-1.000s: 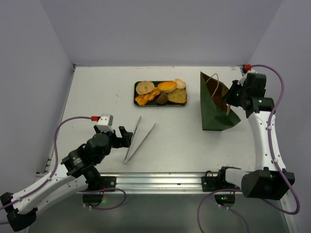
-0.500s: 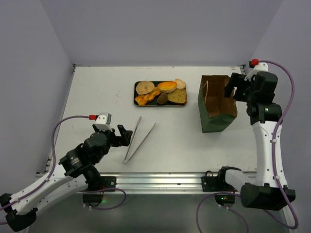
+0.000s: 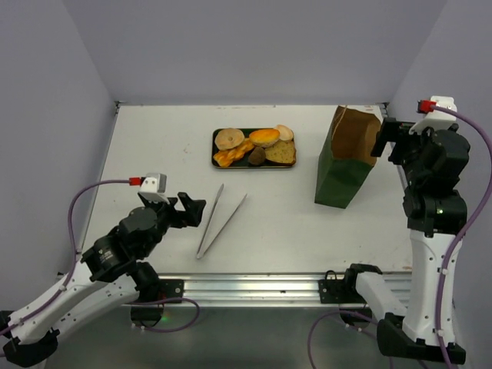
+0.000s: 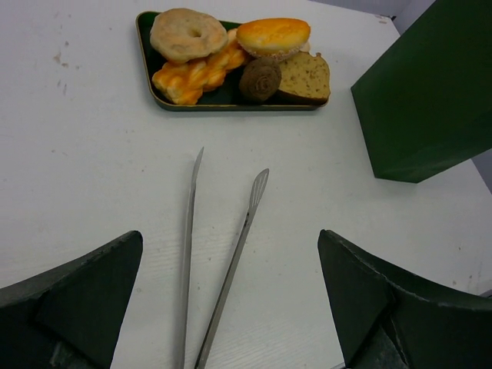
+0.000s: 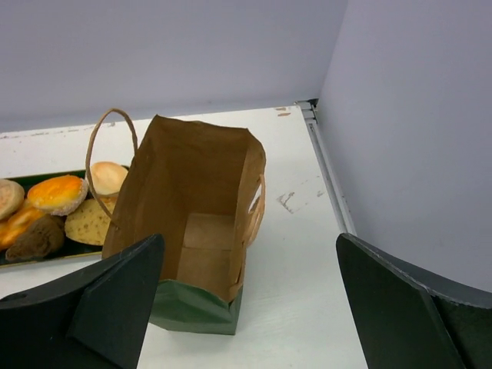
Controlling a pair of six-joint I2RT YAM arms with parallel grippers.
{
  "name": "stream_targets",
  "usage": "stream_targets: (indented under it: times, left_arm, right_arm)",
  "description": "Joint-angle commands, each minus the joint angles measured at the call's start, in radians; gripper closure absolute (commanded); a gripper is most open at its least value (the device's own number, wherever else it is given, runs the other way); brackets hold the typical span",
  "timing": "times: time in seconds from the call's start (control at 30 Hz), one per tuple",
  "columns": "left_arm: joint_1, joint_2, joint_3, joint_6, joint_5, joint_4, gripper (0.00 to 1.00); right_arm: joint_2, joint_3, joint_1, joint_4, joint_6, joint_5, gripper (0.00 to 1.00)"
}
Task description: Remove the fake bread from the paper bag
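Green paper bag stands upright, fake bread on tray; left hand and right hand gape empty.

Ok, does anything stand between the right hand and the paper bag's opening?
Nothing visible does. The open right hand faces the paper bag at its open top, with only bare brown paper inside. The fake bread lies apart on the tray.
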Motion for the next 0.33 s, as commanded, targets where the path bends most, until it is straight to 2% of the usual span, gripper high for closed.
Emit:
stream_targets:
  times: [0.0, 0.3]
  left_arm:
    - [-0.003, -0.013, 0.054, 0.016, -0.029, -0.034, 0.0]
    - [-0.003, -0.051, 0.075, 0.002, -0.03, -0.083, 0.0]
  right_arm:
    - [-0.049, 0.002, -0.005, -0.059, -0.036, 0.029, 0.01]
    - [-0.178, -0.112, -0.005, -0.065, -0.073, 0.042, 0.01]
